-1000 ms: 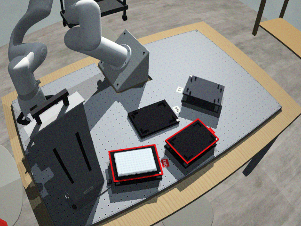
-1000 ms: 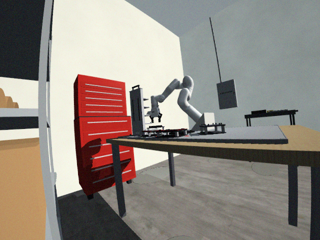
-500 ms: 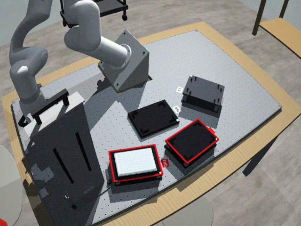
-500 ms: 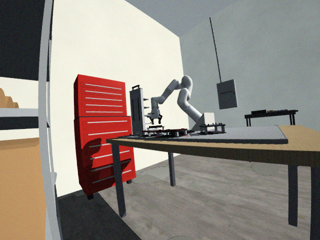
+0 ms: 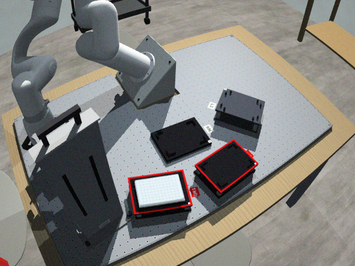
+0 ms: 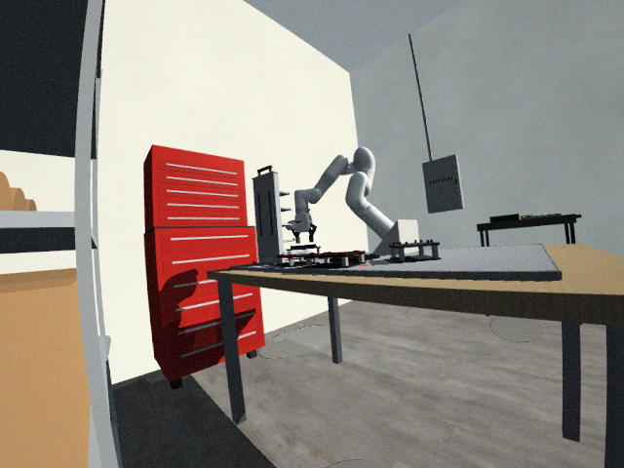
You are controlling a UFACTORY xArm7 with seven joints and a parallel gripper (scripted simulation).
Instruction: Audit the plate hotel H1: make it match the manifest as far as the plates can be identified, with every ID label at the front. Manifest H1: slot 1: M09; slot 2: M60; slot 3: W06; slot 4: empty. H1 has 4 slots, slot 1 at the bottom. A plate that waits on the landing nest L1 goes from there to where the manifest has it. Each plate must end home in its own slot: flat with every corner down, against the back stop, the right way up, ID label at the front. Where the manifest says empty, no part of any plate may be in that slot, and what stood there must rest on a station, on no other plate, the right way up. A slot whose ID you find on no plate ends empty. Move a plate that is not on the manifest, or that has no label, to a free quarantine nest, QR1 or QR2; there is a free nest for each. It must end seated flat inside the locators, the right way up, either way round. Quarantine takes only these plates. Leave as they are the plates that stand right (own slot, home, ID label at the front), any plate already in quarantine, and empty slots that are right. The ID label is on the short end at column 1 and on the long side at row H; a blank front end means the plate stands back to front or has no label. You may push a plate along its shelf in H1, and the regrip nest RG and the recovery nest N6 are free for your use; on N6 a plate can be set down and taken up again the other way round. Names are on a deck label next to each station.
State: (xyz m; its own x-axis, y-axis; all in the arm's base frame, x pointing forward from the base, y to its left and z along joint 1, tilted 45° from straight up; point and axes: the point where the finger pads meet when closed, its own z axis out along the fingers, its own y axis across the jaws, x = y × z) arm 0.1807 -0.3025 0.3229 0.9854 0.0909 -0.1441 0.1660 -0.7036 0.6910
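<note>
Right now: I have the arm reaching down on the open side of the plate tower [image 5: 82, 168], low against its shelves.
Gripper: gripper [image 6: 304, 233] with fingers spread wide and nothing between them; in the top view the tower's handle hides most of it.
Plates in the tower: I cannot see them from above, since the tower's back panel faces the camera; from the side only small shelf ends show, so slot contents and labels are unreadable.
White plate [image 5: 159, 190]: seated flat in the red-framed nest [image 5: 130, 192] just beside the tower's foot; I judge it a quarantined plate to leave alone.
Second red-framed nest [image 5: 252, 163]: further out from the tower, no plate in it.
Flat black nest [image 5: 180, 138]: between the tower and the raised grey stand [image 5: 239, 107], also without a plate.
Step in hand: by my judgement, lining up on a low shelf to take a plate.
Doing it well: I would go in level, fingers straddling the plate's sides, close only once fully around it, then pull straight out along the shelf.
In the way: the shelves above and the tower handle [image 5: 58, 123] sit close to the wrist; the white plate's nest lies near any outward swing.
</note>
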